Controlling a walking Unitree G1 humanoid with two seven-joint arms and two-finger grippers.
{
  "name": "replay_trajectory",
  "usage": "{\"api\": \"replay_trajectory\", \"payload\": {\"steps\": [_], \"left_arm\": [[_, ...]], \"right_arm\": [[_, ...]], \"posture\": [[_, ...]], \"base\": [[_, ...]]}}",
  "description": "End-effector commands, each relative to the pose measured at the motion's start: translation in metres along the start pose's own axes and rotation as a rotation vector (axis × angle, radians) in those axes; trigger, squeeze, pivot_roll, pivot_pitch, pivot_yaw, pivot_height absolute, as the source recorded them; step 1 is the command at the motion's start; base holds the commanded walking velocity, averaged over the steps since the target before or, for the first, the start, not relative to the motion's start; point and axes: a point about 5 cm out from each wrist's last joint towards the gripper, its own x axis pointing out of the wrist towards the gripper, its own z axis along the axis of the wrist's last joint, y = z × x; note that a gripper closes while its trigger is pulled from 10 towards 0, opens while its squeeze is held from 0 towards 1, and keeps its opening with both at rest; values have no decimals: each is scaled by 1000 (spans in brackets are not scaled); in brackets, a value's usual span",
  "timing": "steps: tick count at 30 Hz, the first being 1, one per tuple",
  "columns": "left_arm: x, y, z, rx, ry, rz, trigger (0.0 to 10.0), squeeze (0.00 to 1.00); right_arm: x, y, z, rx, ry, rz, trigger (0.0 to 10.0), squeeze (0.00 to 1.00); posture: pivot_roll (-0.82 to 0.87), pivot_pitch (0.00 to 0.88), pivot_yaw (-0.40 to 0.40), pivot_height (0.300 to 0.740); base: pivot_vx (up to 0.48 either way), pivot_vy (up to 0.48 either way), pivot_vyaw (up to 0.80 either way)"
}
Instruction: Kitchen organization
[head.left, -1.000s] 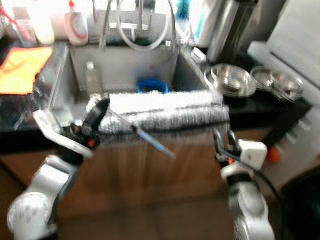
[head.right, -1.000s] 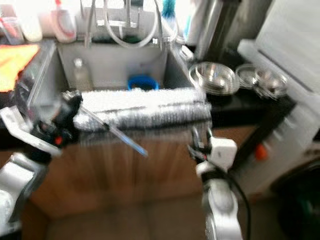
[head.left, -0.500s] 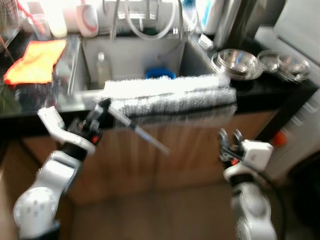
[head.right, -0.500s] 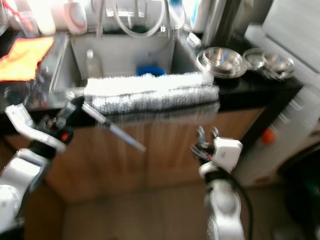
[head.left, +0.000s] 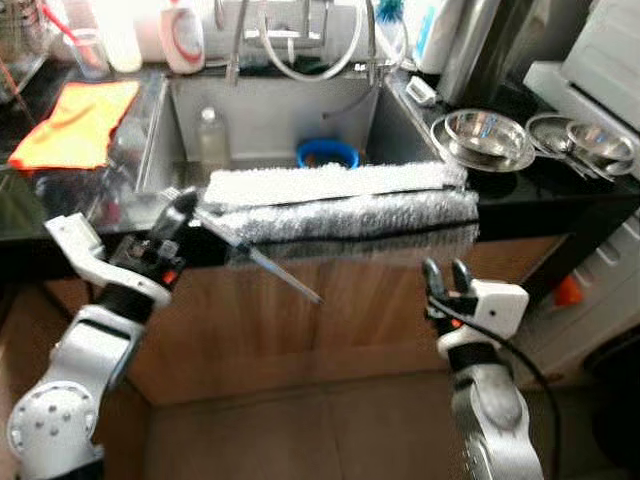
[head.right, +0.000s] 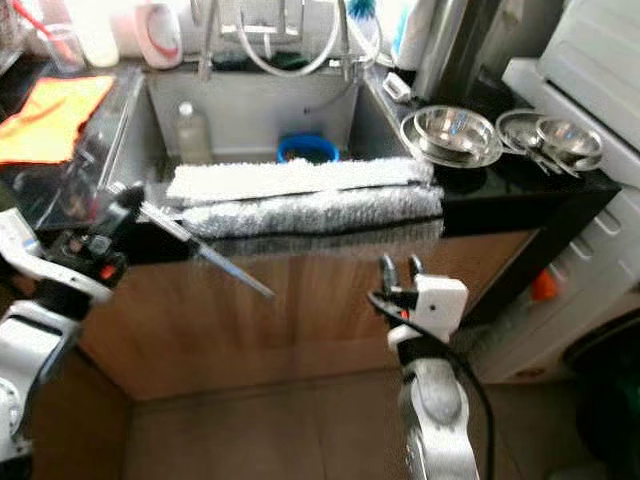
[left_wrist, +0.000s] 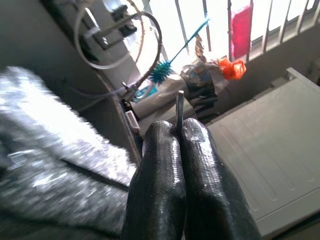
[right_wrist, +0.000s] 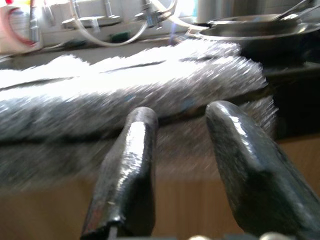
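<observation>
While the robot stands facing the sink, the left gripper sits at the front edge of the bench, by the sink's front left corner, clenched on a thin metal utensil, likely a knife or skewer, though too blurred to name. Its long axis runs from the gripper down and toward the robot's right, tip hanging in front of the wooden cabinet door below the bench edge, well clear of any surface. In the left wrist view the black fingers press together with the utensil's narrow end standing up between them. A folded grey-white towel lies along the sink's front rim, long axis parallel to the bench edge, just beside the left gripper. The stacked steel bowls sit on the bench past the sink's right edge, with more bowls and a spoon toward the far right corner; these lie nearer the right arm. An orange cloth lies on the bench left of the sink. Left forearm is raised, wrist cocked up toward the bench. Right gripper hangs below the bench edge before the cabinet, pointing forward, released, fingers spread with the towel's hanging edge ahead of them. Judgement: the utensil belongs in the sink or at the bowls, so the left arm would have to lift and swing right.
</observation>
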Motion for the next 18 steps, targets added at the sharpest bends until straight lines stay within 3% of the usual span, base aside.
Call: {"api": "replay_trajectory", "payload": {"steps": [1,11,18], "left_arm": [[4,-5,-5,-3,20,-26,10000,0],[3,-5,-6,-12,11,-28,10000,0],[6,-13,3,-105,-79,-77,10000,0]], "right_arm": [[-2,-10,0,-8,3,-30,10000,0],[-1,-10,1,-9,3,-24,10000,0],[0,-10,2,-10,-2,-16,10000,0]], "posture": [[41,35,-50,740],[41,34,-62,740],[40,32,-67,740]], "base": [[420,0,0],[391,0,0],[0,0,0]]}}
